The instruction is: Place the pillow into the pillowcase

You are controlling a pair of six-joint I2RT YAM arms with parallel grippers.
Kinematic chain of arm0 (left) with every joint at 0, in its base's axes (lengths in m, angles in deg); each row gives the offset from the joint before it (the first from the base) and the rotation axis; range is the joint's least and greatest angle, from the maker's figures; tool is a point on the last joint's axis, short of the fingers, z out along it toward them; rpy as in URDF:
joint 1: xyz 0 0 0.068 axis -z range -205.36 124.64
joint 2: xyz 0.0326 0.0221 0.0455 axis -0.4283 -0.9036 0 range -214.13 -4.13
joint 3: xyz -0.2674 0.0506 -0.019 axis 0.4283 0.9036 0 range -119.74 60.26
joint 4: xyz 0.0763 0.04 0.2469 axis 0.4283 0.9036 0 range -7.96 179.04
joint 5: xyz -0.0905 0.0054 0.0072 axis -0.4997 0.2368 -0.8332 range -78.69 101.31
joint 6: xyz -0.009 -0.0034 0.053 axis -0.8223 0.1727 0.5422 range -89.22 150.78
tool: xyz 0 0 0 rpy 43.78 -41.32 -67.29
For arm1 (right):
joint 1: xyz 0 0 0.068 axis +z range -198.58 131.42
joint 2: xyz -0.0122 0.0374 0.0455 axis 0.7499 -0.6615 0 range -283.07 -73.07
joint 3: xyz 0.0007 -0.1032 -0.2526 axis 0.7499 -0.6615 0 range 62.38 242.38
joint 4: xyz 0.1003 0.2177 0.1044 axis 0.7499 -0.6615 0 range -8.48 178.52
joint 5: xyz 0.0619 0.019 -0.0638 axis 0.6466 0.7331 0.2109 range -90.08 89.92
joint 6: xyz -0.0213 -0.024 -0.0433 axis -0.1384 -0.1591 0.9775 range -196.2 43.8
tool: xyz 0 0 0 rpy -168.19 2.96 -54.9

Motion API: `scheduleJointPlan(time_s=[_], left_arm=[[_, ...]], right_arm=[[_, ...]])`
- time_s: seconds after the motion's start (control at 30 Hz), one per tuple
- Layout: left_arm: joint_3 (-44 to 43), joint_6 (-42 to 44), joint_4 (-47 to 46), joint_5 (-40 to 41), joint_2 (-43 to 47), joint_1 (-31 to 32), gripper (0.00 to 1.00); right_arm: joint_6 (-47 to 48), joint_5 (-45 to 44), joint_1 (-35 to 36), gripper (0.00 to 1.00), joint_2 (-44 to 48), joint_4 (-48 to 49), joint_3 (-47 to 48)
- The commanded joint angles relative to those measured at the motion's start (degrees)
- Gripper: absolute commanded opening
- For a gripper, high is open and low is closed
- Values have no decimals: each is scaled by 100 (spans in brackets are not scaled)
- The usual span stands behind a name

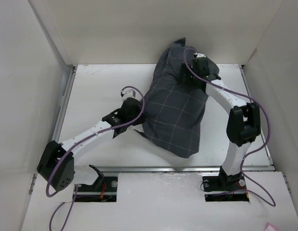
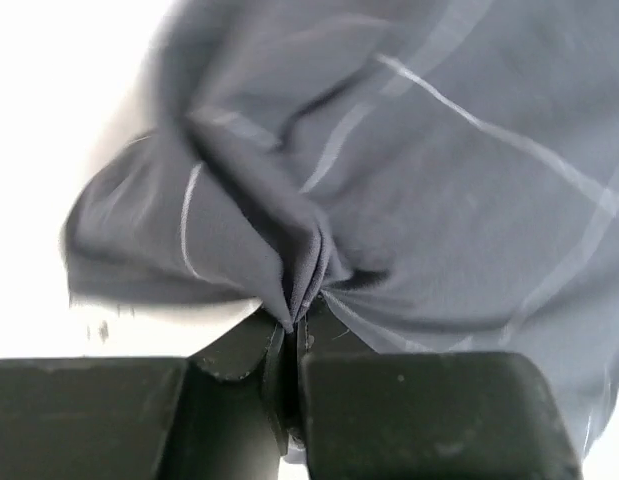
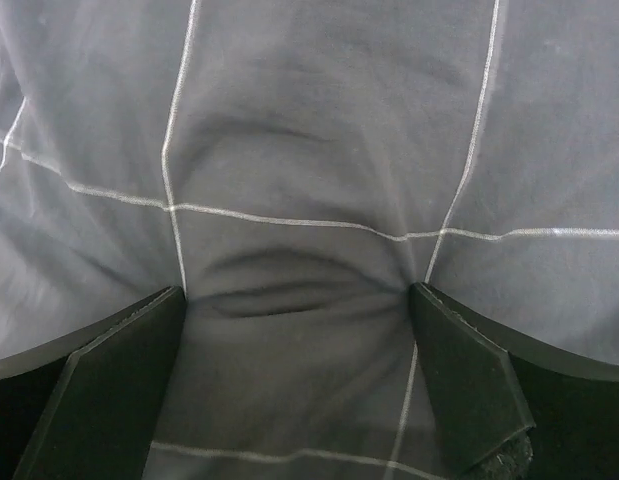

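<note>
- left gripper: jaws clamped tight on a pinched fold of the case; cloth bunches just ahead of the tips.
- right gripper: jaws spread wide, fingers pressing on the case either side of a soft bulge, nothing clamped.
- case: plump, on the table, lying between both grippers.
- pillow: hidden, inside the case.
</note>
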Motion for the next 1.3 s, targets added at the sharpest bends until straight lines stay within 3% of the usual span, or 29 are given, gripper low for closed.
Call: scheduleJointPlan(time_s=[0.0, 0.13, 0.2, 0.3, 0.4, 0.47, 0.5, 0.67, 0.83, 1.0, 1.27], left_arm=[[-358, 28, 540, 1534, 19, -632, 0], [-736, 571, -47, 1861, -498, -1766, 0], [-1315, 985, -529, 1459, -1242, -2440, 0], [-2807, 1601, -184, 748, -2384, -3031, 0], [-3958, 1979, 372, 534, -2802, -3173, 48], [-3962, 2041, 269, 551, -2558, -3226, 95], [-3858, 2102, 181, 551, -2400, -3279, 100], [-3156, 2103, 241, 490, -1093, -3604, 100], [-1724, 1568, 303, 297, 43, -3605, 100], [-141, 1320, -688, -599, 967, -3334, 100], [-192, 1461, -892, -714, 336, -2630, 100]], right_arm=[[-462, 696, -1, 98, 745, -366, -1153], [-875, 1473, 165, 91, 1781, -146, -2447], [-973, 1526, 411, 91, 2502, -67, -2757], [-1043, 1412, 1070, 94, 3388, -67, -2917], [-991, 650, 1238, 96, 3847, -356, -2611], [-938, -146, 1238, 99, 3963, -629, -2234], [-938, -396, 1238, 99, 3963, -717, -2110], [-990, -1610, 914, 100, 4016, -981, -1862], [-1605, -1269, -53, 100, 3752, -1288, -1879], [-1956, -2295, -255, 100, 3805, -1658, -2249], [-1957, -1516, -1598, 100, 3805, -1536, -2582]])
